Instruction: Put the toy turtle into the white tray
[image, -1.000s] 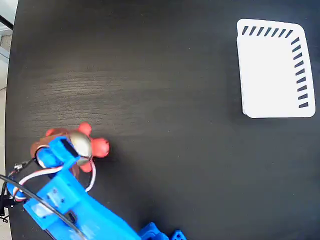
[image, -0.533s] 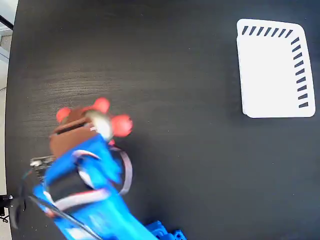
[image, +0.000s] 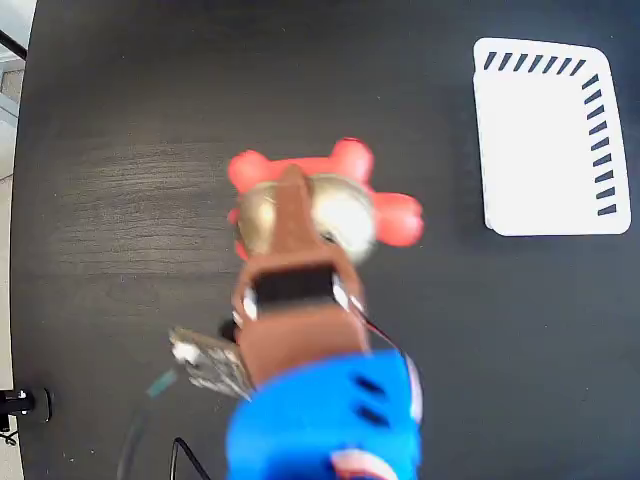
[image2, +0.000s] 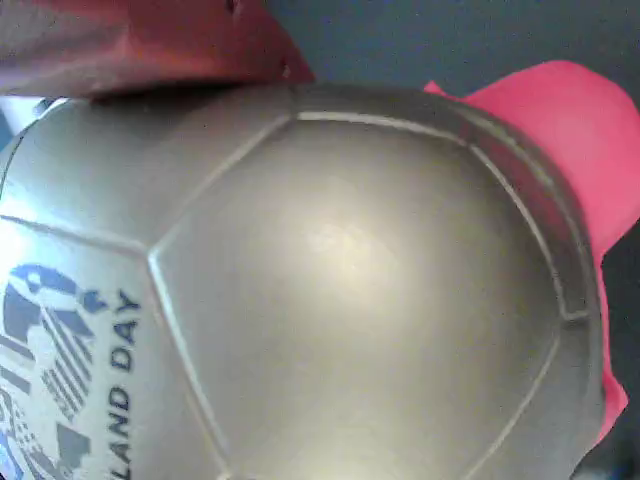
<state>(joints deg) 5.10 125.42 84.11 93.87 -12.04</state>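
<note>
The toy turtle (image: 340, 205), with red-pink head and legs and a shiny gold shell, hangs lifted above the black table near the middle of the fixed view. My gripper (image: 295, 215) is shut on it, a brown finger (image: 293, 215) lying across the shell. In the wrist view the turtle's shell (image2: 330, 290) fills the frame, with a blue printed mark at the lower left and a red-pink leg at the right; a brown finger (image2: 140, 40) shows along the top. The white tray (image: 550, 140), with dark slanted slots along its top and right edges, lies at the upper right, well apart from the turtle.
The blue arm (image: 325, 425) rises from the bottom edge, with loose wires (image: 200, 365) at its left. The black table (image: 150, 100) ends at the left, where a pale floor shows.
The gripper has lifted the turtle off the table and carried it up and to the right, toward the tray. The arm now looms larger in the fixed view.
</note>
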